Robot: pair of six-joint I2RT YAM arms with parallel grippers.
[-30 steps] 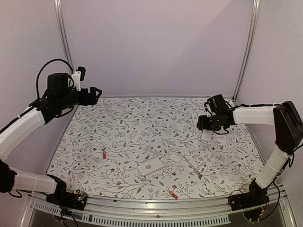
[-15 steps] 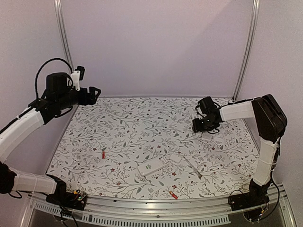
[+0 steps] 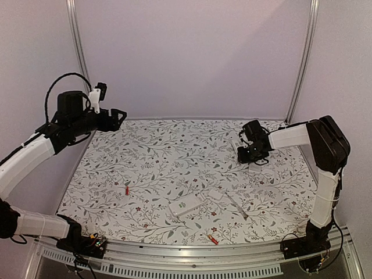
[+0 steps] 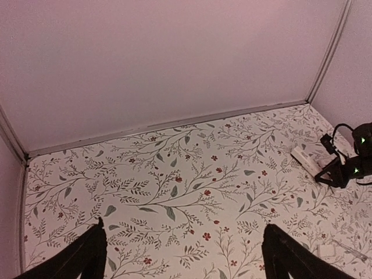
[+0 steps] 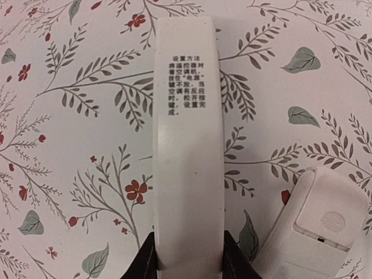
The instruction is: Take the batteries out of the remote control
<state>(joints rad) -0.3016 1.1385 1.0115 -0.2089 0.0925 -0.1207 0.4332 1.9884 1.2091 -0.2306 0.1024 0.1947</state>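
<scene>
A long white remote control (image 5: pixel 187 133) with printed text on its back lies on the flowered table, and my right gripper (image 5: pixel 187 256) is shut on its near end, a black finger (image 5: pixel 145 261) pressed on each side. From above this right gripper (image 3: pixel 248 152) sits at the far right of the table. Another white remote (image 3: pixel 187 205) lies near the front centre. A red battery (image 3: pixel 127 190) lies at the left and an orange-red battery (image 3: pixel 213 239) at the front edge. My left gripper (image 3: pixel 118 115) hangs open, high over the far left corner, holding nothing (image 4: pixel 186 261).
A second white remote-like body (image 5: pixel 317 226) lies just right of the gripped one. A small white cover (image 3: pixel 216 195) and a thin strip (image 3: pixel 236 206) lie right of the front remote. Metal posts (image 3: pixel 299 64) and purple walls close in the table.
The right arm has lowered its gripper a little, its jaws now shut on the white remote. The left arm has barely moved.
</scene>
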